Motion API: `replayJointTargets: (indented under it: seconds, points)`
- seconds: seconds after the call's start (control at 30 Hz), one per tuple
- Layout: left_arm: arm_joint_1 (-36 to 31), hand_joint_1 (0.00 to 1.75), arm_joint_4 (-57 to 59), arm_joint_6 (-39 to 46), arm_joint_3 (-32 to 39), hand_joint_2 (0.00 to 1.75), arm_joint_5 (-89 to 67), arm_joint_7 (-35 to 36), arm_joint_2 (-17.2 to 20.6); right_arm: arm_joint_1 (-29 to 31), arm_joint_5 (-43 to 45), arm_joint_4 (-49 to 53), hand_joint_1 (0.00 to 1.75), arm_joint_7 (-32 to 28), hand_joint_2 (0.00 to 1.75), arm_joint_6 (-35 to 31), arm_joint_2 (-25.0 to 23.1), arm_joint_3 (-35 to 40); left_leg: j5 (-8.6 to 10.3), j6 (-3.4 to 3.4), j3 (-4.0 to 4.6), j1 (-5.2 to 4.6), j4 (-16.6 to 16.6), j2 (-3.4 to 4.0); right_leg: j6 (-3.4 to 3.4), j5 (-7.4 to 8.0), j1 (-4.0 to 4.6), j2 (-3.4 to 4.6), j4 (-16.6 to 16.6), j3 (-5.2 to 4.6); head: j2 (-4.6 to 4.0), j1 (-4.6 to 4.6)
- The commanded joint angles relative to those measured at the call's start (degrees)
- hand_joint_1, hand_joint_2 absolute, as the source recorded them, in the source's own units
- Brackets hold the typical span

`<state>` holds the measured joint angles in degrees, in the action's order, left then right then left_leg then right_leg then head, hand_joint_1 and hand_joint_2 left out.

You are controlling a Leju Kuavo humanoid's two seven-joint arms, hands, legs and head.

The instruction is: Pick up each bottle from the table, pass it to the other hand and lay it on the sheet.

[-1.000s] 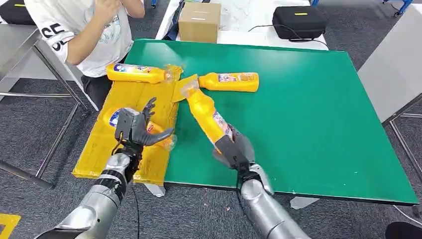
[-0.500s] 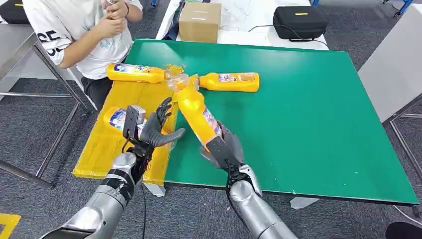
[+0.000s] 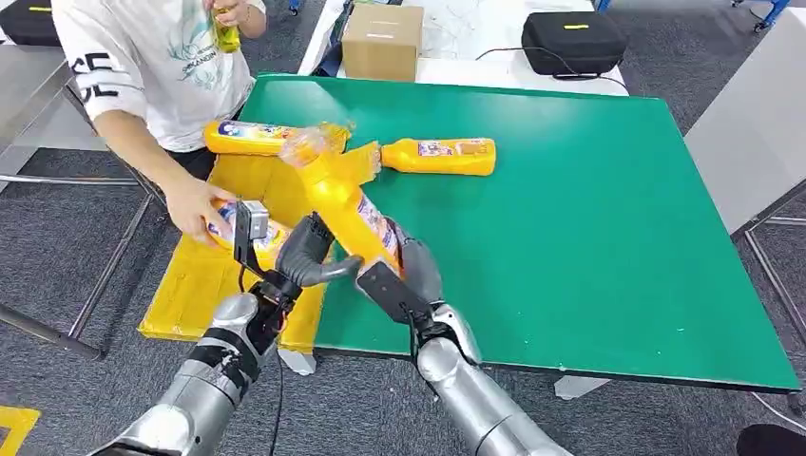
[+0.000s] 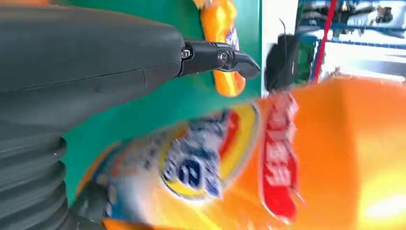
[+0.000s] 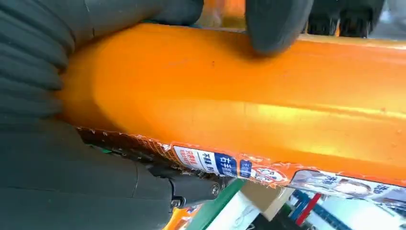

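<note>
The right hand (image 3: 404, 275) grips the base end of 1 orange bottle (image 3: 347, 204), lifted off the green table (image 3: 589, 218) and tilted, its cap end pointing far-left over the edge of the yellow sheet (image 3: 204, 275). In the right wrist view the thumb (image 5: 275, 24) and fingers wrap the bottle body (image 5: 249, 96), with the printed label along 1 side.

The left hand (image 3: 299, 256) is held up just left of this bottle, fingers spread and unclenched toward its lower body. Whether they touch the bottle cannot be told from the head view. In the left wrist view the bottle label (image 4: 230, 167) is close in front of the palm and blurred, and 1 dark fingertip (image 4: 239, 60) stands free of it against the green table (image 4: 191, 96). The left hand holds nothing.

A second bottle (image 3: 257, 139) lies on its side at the far end of the sheet. A third bottle (image 3: 442, 155) lies on its side on the green table, just right of the sheet's far corner. A fourth bottle (image 3: 252, 231) lies on the sheet near the left hand, and a person's hand (image 3: 195, 207) rests on it.

The person (image 3: 152, 66), in a white printed shirt, stands at the far-left corner of the table. A cardboard box (image 3: 382, 42) and a black case (image 3: 570, 40) sit beyond the far edge.
</note>
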<state>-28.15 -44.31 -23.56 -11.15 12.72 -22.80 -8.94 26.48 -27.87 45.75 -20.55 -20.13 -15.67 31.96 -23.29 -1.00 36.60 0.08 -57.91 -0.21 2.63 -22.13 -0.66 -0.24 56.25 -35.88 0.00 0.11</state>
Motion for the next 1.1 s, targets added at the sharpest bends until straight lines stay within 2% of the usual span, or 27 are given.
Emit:
replayJointTargets:
  seconds: [0.03,0.1,0.13,0.2,0.33,0.4,0.43,0.47,0.5,0.67,0.83,0.87,0.9,0.93,0.97,1.0,1.03,1.1]
  points:
    - [0.3,0.0,-2.5,-3.4,-2.5,1.75,3.6,0.3,3.3,1.0,-0.8,-2.8,1.75,0.4,1.75,-0.8,2.5,3.6,-0.14,0.06,-0.33,0.04,0.0,0.08,-0.08,-0.12,0.04,0.08,0.0,0.31,0.0,0.0]
    - [0.8,0.0,-2.8,-3.6,-2.1,1.75,4.0,0.3,3.7,0.6,-0.8,-2.6,1.75,0.4,1.75,-1.0,3.2,3.0,-0.05,0.03,-0.19,0.01,0.1,0.04,-0.05,-0.04,0.02,0.03,-0.1,0.18,0.0,0.0]
    - [1.0,0.0,-3.0,-4.5,-1.8,1.75,4.8,0.6,3.9,0.5,-0.9,-2.6,1.75,0.4,1.75,-0.5,3.5,2.9,-0.15,0.07,-0.43,0.05,0.1,0.05,-0.1,-0.13,0.05,0.05,-0.1,0.42,0.0,0.02]
    - [1.1,0.0,-3.0,-4.4,-1.7,1.75,4.9,0.6,3.9,0.6,-1.1,-2.7,1.75,0.4,1.75,-0.5,3.6,2.9,-0.05,0.04,-0.19,0.02,0.1,0.02,-0.06,-0.05,0.02,0.02,-0.1,0.18,0.0,0.02]
    - [1.1,0.0,-3.0,-4.4,-1.7,1.75,4.9,0.6,3.8,0.6,-1.2,-2.7,1.75,0.5,1.75,-0.5,3.5,3.0,-0.18,0.07,-0.38,0.05,0.0,0.05,-0.11,-0.16,0.06,0.05,0.0,0.37,0.0,0.02]
    - [1.1,0.0,-3.0,-4.4,-1.7,1.75,4.9,0.6,3.8,0.6,-1.2,-2.7,1.75,0.5,1.75,-0.5,3.5,3.0,-0.06,0.04,-0.17,0.01,0.0,0.03,-0.05,-0.05,0.01,0.03,0.0,0.16,0.0,0.0]
    - [1.1,0.0,-3.1,-4.4,-1.6,1.75,5.0,0.7,3.7,0.9,-1.5,-3.1,1.75,0.8,1.75,0.0,3.2,3.1,-0.16,0.07,-0.37,0.03,0.0,0.08,-0.1,-0.13,0.04,0.08,0.0,0.35,0.0,0.0]
    - [1.0,0.0,-3.2,-4.6,-1.7,1.75,5.0,0.7,3.7,1.0,-1.9,-3.3,1.75,0.8,1.75,0.3,3.2,3.4,-0.06,0.04,-0.17,0.02,0.0,0.03,-0.06,-0.05,0.03,0.03,0.0,0.17,0.0,0.02]
    - [1.0,0.0,-3.3,-4.3,-1.7,1.75,5.0,0.7,3.5,1.4,-2.8,-4.1,1.75,1.3,1.75,0.9,2.9,4.2,-0.17,0.07,-0.38,0.04,0.0,0.05,-0.11,-0.15,0.05,0.05,0.0,0.37,0.0,0.0]
    - [0.7,0.0,-3.7,-5.2,-2.1,1.75,5.3,1.6,3.2,4.3,-9.5,-10.2,1.75,4.3,1.75,2.6,1.1,9.9,-0.15,0.07,-0.29,0.03,0.0,0.12,-0.1,-0.12,0.04,0.12,0.0,0.25,0.0,0.0]
    - [1.2,0.0,-3.3,-6.9,-1.2,1.75,7.1,3.1,3.8,5.5,-12.2,-12.8,1.75,6.6,1.75,4.5,1.6,12.5,-0.12,0.06,-0.3,0.04,0.0,0.08,-0.09,-0.09,0.05,0.08,0.0,0.28,0.0,-0.02]
    - [1.2,0.09,-2.9,-7.6,-1.2,1.75,7.4,3.3,4.0,5.8,-12.8,-13.2,1.75,6.8,1.75,4.2,1.8,12.7,-0.19,0.08,-0.44,0.05,0.0,0.07,-0.12,-0.17,0.05,0.07,0.0,0.42,0.0,0.0]
    - [1.2,1.5,-2.6,-7.8,-1.2,1.75,7.3,3.3,4.3,6.2,-13.1,-13.6,1.75,7.1,1.75,4.4,1.9,12.9,-0.13,0.06,-0.35,0.04,0.0,0.04,-0.1,-0.12,0.04,0.04,0.0,0.33,0.0,0.0]
    - [1.2,1.75,-2.2,-8.6,-1.5,1.75,7.2,3.2,4.6,6.6,-13.5,-13.9,1.75,7.4,1.75,4.4,1.9,13.0,-0.07,0.04,-0.19,0.03,0.0,0.02,-0.06,-0.06,0.03,0.01,0.0,0.19,0.0,0.0]
    - [1.1,1.75,-1.9,-8.7,-1.6,1.75,7.1,3.2,4.7,7.1,-14.2,-14.1,1.75,7.8,1.75,4.4,1.9,13.5,-0.12,0.06,-0.3,0.05,0.0,0.02,-0.09,-0.12,0.05,0.02,0.0,0.29,0.0,0.0]
    - [1.0,1.55,-1.5,-9.0,-1.5,1.75,7.3,3.4,4.8,7.5,-14.4,-14.2,1.75,8.1,1.75,4.8,1.9,13.5,-0.2,0.09,-0.47,0.07,0.0,0.02,-0.13,-0.2,0.08,0.02,0.0,0.45,0.0,0.0]
    - [1.0,1.75,-1.5,-8.4,-1.6,1.75,6.4,2.7,4.9,7.8,-15.1,-14.3,1.75,8.5,1.75,4.6,1.8,13.8,-0.12,0.06,-0.29,0.04,0.0,-0.01,-0.09,-0.14,0.04,-0.02,0.0,0.27,0.0,0.0]
    - [1.1,1.75,-1.9,-8.6,-1.4,1.75,6.5,2.3,4.8,8.0,-14.7,-14.1,1.75,8.2,1.75,5.1,1.7,13.5,-0.15,0.07,-0.33,0.05,0.0,-0.01,-0.1,-0.15,0.06,-0.01,0.0,0.32,0.0,0.0]
